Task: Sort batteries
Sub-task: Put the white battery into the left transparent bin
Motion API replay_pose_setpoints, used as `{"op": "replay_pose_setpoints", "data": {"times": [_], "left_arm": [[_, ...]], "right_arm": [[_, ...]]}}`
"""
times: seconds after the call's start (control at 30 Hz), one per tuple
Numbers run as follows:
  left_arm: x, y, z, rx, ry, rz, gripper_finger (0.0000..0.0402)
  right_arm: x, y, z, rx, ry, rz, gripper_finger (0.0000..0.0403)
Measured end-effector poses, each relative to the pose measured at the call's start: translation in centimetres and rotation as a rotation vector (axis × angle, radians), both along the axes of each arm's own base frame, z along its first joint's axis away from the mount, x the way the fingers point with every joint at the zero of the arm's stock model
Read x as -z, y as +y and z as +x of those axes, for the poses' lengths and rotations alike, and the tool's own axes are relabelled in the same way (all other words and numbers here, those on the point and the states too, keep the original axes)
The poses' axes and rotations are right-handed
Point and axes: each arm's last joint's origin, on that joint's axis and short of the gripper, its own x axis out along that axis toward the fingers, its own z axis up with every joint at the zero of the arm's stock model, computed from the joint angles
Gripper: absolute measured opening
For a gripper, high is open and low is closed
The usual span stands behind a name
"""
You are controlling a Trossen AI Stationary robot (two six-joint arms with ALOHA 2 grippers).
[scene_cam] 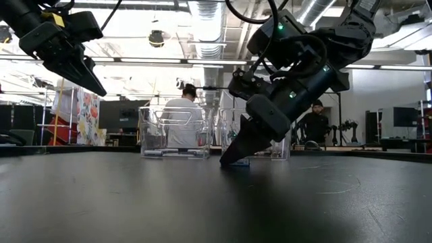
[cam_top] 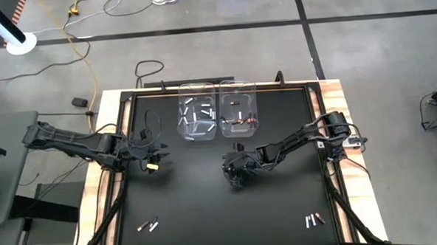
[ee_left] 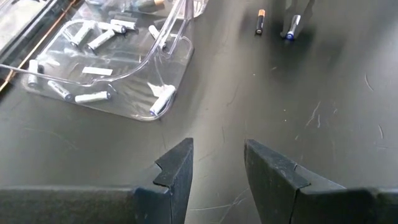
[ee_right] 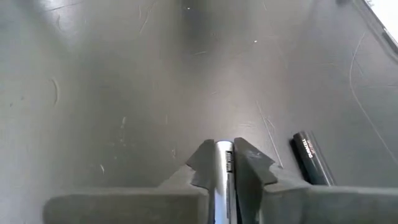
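My right gripper [ee_right: 224, 163] is down at the desk [cam_top: 207, 204] in front of the two clear bins [cam_top: 218, 108], its jaws closed on a silver battery [ee_right: 222, 180]; a dark battery [ee_right: 309, 158] lies just beside it. My left gripper [ee_left: 219, 168] hovers part-open, holding nothing.

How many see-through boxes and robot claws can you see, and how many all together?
Clear plastic bins: 2
Dark two-finger grippers: 2, the left gripper and the right gripper, which pinches a slim silver battery
Total: 4
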Motion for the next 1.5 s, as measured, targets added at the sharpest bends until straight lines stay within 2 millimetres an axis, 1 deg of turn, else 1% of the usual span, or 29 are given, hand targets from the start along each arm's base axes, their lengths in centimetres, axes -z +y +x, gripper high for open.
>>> {"op": "replay_pose_setpoints", "data": {"times": [0.1,0.2,0.47,0.63,0.73,0.9,1.07,1.2,1.33,1.5], "left_arm": [[0.0,0.0,0.0,0.0,-0.001,0.0,0.0139],[0.0,0.0,0.0,0.0,-0.001,0.0,0.0139],[0.0,0.0,0.0,0.0,-0.001,0.0,0.0139],[0.0,0.0,0.0,0.0,-0.001,0.0,0.0139],[0.0,0.0,0.0,0.0,-0.001,0.0,0.0139],[0.0,0.0,0.0,0.0,-0.002,0.0,0.0139],[0.0,0.0,0.0,0.0,-0.001,0.0,0.0139],[0.0,0.0,0.0,0.0,-0.006,-0.001,0.0139],[-0.1,0.0,0.1,0.021,-0.002,0.023,0.0139],[-0.1,0.0,0.1,0.019,-0.004,0.02,0.0139]], "right_arm": [[0.0,0.1,0.0,-0.003,0.001,0.0,0.0041],[0.0,0.2,0.0,-0.002,0.0,0.003,0.0028],[0.0,0.3,0.0,0.028,-0.003,0.031,0.0035],[-1.3,0.3,-0.2,0.053,-0.031,0.063,0.0033],[-2.8,0.2,-0.5,0.039,-0.048,0.075,0.0033],[-7.0,-0.4,-1.0,0.055,-0.157,0.088,0.0032],[-10.6,-1.2,-1.8,0.087,-0.268,0.09,0.0031],[-13.3,-1.8,-2.0,0.13,-0.356,0.046,0.0032],[-16.2,-2.4,-0.7,0.119,-0.443,-0.007,0.0032],[-19.3,-4.1,2.6,0.152,-0.516,-0.048,0.0032]]}}
